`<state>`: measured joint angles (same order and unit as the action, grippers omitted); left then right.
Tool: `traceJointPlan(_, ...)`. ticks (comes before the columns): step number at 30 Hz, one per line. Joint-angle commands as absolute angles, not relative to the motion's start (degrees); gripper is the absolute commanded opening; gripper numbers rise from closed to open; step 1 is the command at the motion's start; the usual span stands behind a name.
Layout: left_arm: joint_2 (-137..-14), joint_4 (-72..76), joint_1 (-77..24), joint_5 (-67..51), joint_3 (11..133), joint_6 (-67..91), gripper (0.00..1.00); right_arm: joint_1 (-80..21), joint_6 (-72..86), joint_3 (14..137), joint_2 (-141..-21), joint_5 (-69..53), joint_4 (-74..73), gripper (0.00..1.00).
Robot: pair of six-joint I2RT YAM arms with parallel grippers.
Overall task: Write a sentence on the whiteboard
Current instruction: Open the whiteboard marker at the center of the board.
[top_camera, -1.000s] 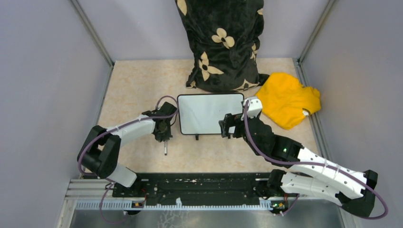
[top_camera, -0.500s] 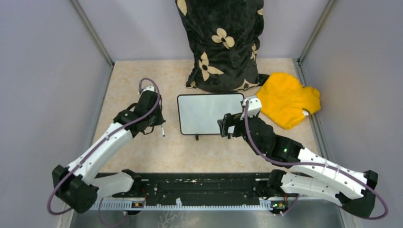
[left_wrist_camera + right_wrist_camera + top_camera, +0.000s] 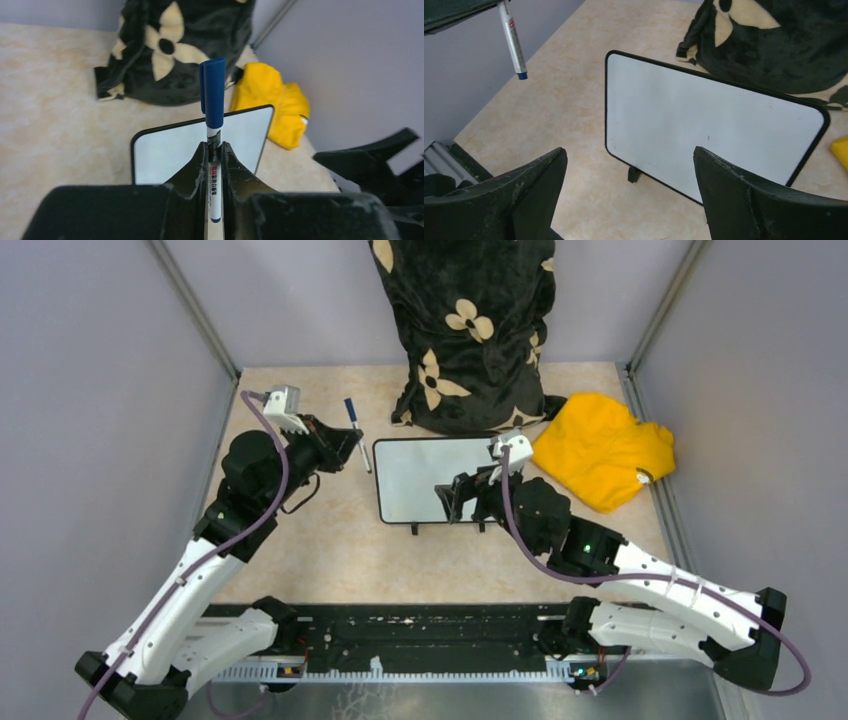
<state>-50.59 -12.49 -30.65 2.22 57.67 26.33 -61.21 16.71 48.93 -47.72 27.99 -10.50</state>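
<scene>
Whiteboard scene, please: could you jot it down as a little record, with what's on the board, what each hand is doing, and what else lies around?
Whiteboard: blank, no writing yet
Left hand: shut on the pen, off to the left of the board
Pen cap: blue, on
Right hand: open, empty, in the air over the board
Nearby: yellow cloth to the board's right, black flowered cushion behind it
</scene>
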Motion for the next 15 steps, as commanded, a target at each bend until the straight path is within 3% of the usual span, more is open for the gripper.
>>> traceJointPlan(1,-48.8,2.1,-30.7,-12.4,53.4,29.1,0.0,-60.8,18.5,52.0,-49.1,21.3,-3.0,0.95)
traceJointPlan(15,-45.3,23.4,-30.6,-27.1,43.1,41.7,0.0,-60.8,21.7,49.2,-49.7,3.8,9.3,0.93)
